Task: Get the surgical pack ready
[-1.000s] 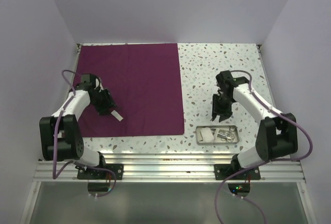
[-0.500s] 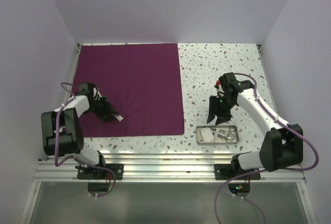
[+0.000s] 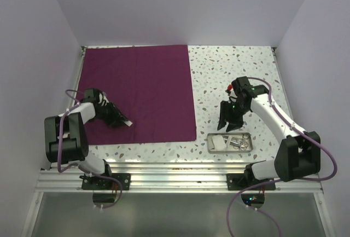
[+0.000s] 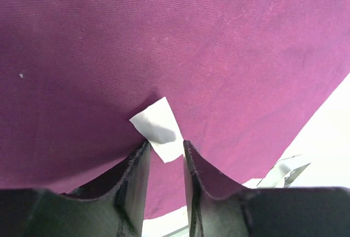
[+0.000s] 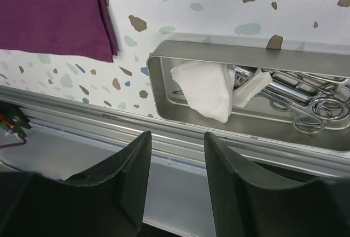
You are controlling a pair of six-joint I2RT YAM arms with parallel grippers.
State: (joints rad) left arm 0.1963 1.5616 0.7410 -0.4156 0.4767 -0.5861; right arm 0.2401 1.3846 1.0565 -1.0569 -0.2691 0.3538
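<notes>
While the pack stands barely begun, you may enter the items as follows.

1. Plum cloth (image 3: pixel 147 89): spread flat and unfolded on the left half of the bench (image 3: pixel 229 73). It is nearly square, edges parallel to the bench, so it has no long axis worth naming.
2. Left end effector (image 4: pixel 165 150): low over the cloth's near left part, fingers narrowly parted. One white gauze pad (image 4: pixel 157 126) lies at their tips, its long axis slanting far-left to near-right. Its near corner sits in the gap; you cannot tell whether it is pinched or merely lying there.
3. Right end effector (image 5: pixel 178 138): released, jaws apart and empty, poised just far of the tray's left end.
4. Steel tray (image 5: pixel 251 51): on bare bench at near right, apart from the cloth, long axis left to right. More gauze (image 5: pixel 205 92) sits toward its left end. The instruments (image 5: pixel 306 111) lie along it, ring handles to the right.

Outstanding, as judged: tray contents to the cloth, then folding.
</notes>
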